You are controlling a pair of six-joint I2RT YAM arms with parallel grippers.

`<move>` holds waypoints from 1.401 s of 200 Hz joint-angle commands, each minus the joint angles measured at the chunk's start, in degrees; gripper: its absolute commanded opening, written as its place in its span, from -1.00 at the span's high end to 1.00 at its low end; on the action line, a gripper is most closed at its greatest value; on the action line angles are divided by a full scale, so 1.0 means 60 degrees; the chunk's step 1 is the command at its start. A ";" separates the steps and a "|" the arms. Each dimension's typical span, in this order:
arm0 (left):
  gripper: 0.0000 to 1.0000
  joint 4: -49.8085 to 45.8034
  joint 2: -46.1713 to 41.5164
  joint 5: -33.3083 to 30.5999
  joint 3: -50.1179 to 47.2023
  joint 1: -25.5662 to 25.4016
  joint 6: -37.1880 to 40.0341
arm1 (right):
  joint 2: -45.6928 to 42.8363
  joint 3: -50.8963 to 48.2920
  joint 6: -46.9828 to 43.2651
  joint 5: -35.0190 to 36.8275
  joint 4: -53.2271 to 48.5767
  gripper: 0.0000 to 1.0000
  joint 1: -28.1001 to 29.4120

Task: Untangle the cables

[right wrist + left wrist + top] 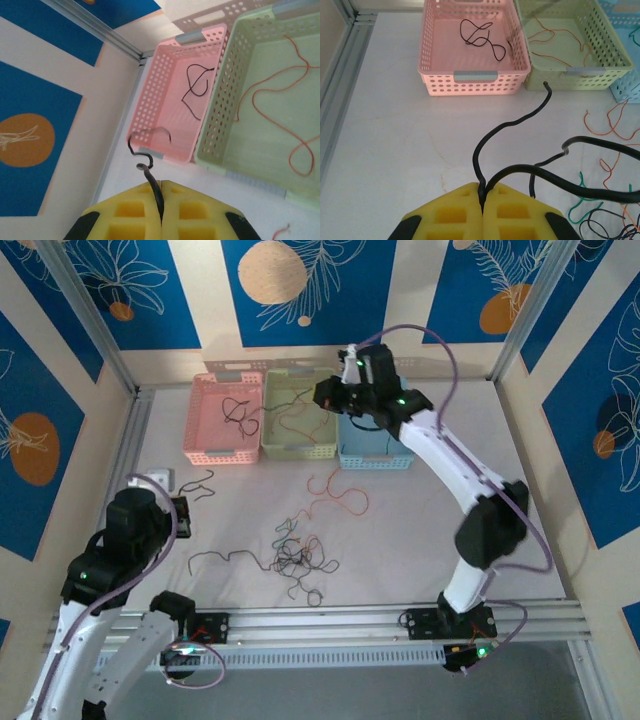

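My left gripper [482, 200] is shut on a black cable [520, 120] that loops away over the white table. In the top view this gripper [185, 515] sits low at the left. My right gripper [161, 200] is shut on a curly black cable [145, 160] hanging over the near rim of the pink basket [165, 90]; from above it [330, 395] hovers over the baskets. A knot of black, orange and green cables [300, 555] lies mid-table. An orange cable [340, 495] lies apart from it.
Three baskets stand in a row at the back: pink [222, 420] holding a black cable [480, 35], green [300, 420] holding an orange cable [280, 100], and blue [375, 450]. An aluminium rail [400, 615] runs along the near edge.
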 commanded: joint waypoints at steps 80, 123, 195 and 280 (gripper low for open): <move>1.00 0.0297 -0.1014 -0.0333 -0.0721 0.0073 0.0771 | 0.7977 0.9252 -0.0598 0.0603 -0.3066 1.00 0.1077; 1.00 0.0326 -0.1149 -0.0322 -0.0774 0.0072 0.0757 | 0.8753 0.8669 -0.0257 0.0420 -0.1880 1.00 0.1516; 1.00 0.0403 -0.1085 -0.0213 -0.0833 0.0072 0.0740 | 0.8572 0.8392 -0.0304 -0.0300 -0.1701 1.00 0.1646; 1.00 0.1907 0.3787 -0.0445 0.1267 0.1276 0.0562 | 0.5776 0.5520 -0.1042 -0.0773 -0.1428 1.00 0.1737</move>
